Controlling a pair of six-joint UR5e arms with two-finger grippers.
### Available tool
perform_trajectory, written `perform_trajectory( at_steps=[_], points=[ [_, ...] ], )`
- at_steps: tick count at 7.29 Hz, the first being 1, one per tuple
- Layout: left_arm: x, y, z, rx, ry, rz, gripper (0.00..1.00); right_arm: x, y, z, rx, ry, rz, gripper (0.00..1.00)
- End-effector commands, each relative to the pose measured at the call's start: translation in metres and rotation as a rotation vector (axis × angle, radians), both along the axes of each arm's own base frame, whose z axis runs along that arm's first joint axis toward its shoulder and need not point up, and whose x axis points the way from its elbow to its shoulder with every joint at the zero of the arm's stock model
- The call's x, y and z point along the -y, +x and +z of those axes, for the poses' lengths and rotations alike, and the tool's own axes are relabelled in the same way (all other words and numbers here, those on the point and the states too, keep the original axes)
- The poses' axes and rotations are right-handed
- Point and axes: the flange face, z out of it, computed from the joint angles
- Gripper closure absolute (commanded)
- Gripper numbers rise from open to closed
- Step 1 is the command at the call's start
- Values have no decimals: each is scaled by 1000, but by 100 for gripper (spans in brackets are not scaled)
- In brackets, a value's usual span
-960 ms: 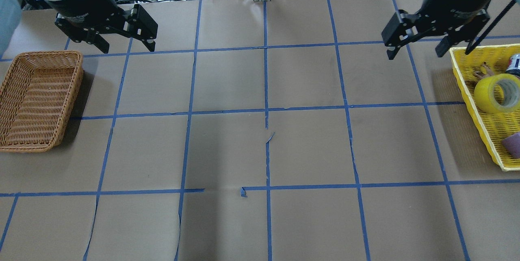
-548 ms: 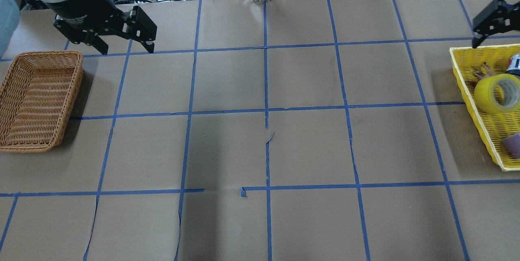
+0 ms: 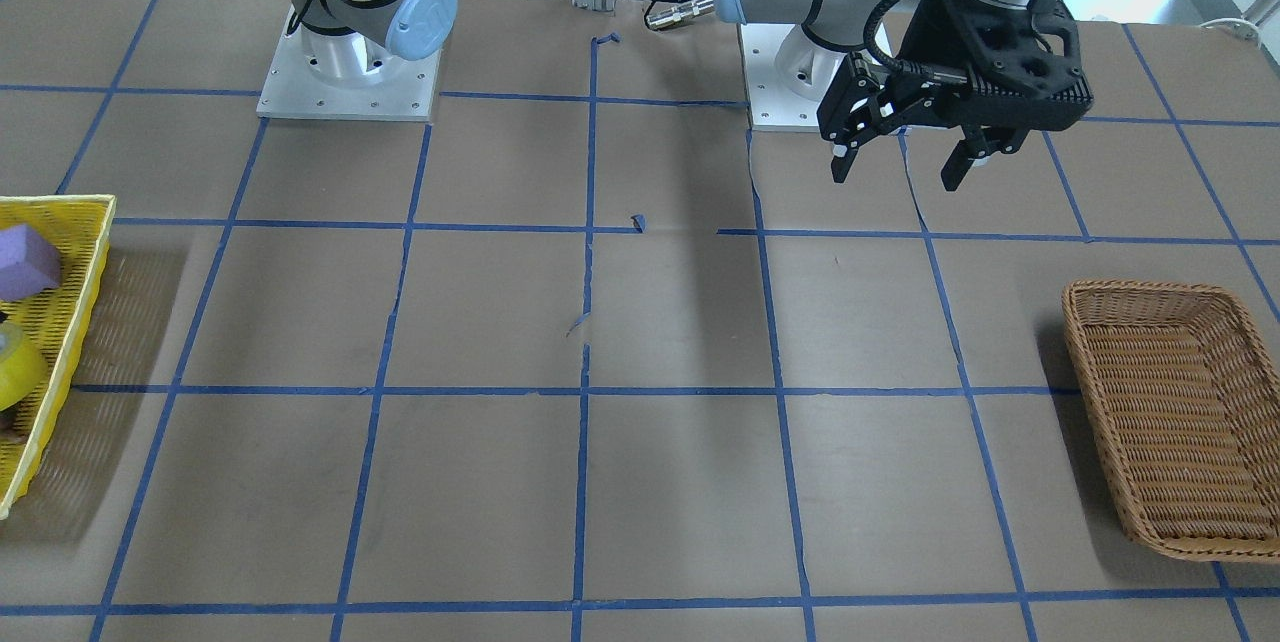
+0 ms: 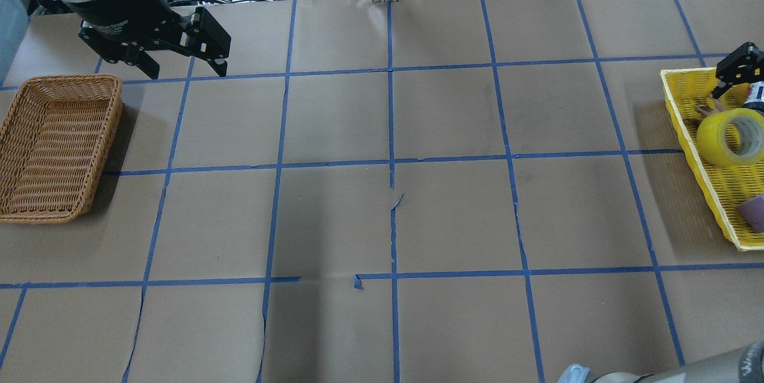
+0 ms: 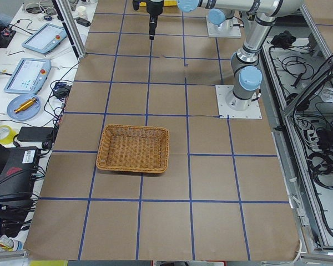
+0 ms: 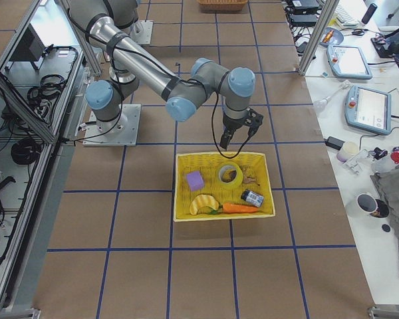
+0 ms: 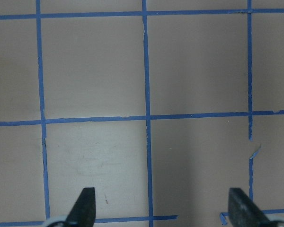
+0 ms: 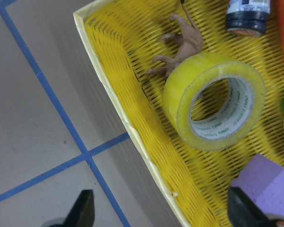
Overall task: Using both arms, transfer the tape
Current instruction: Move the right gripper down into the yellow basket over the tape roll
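Brown-paper table (image 4: 453, 114) | tape (image 8: 213, 101): glossy yellow, white core, tilted in yellow basket (image 8: 113, 80) | left fingers (image 7: 85, 208) apart | right fingers (image 8: 84, 210) apart

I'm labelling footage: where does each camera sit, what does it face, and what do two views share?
Front: across the table, facing the robot; both bases, open left claw.
Overhead: behind the robot, looking forward and down; left claw, tape in tray.
Left side: table's left end, over the basket; left arm.
Right side: right end; right arm, right claw at the tray's edge.
Left wrist: down at bare grid; its fingertips.
Right wrist: down at the tape; its fingertips.
Shared: overhead and right wrist both show the tape.
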Motion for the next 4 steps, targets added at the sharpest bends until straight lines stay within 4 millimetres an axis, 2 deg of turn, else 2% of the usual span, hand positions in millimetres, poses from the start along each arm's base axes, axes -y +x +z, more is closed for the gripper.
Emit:
perform_trajectory(
  at_steps=[1, 3, 4],
  points=[
    [0, -2, 0, 2, 1, -4, 0, -2, -22, -46, 5, -8, 28, 0],
    [-4, 0, 5, 4, -10, -1, 0, 4, -64, -92, -16, -34, 49, 0],
    [-4, -1, 3, -2, -4, -1, 0, 6, -71, -95, -13, -40, 47, 0]
  ],
)
